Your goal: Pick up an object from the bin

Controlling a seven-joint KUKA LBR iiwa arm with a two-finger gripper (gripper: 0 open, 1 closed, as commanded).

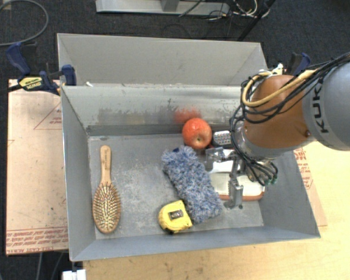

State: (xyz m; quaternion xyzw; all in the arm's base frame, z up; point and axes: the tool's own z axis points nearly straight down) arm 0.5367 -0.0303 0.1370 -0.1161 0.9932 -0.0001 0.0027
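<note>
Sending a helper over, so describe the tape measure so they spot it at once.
In the grey bin, look near the front wall. The tape measure sits beside the lower end of the fuzzy blue cloth: the only yellow, boxy thing there.

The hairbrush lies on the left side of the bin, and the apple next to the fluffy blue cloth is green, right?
Not quite: the apple is red, not green, as the camera view shows. The hairbrush does lie on the left side of the bin, and the apple is next to the fluffy blue cloth.
</note>
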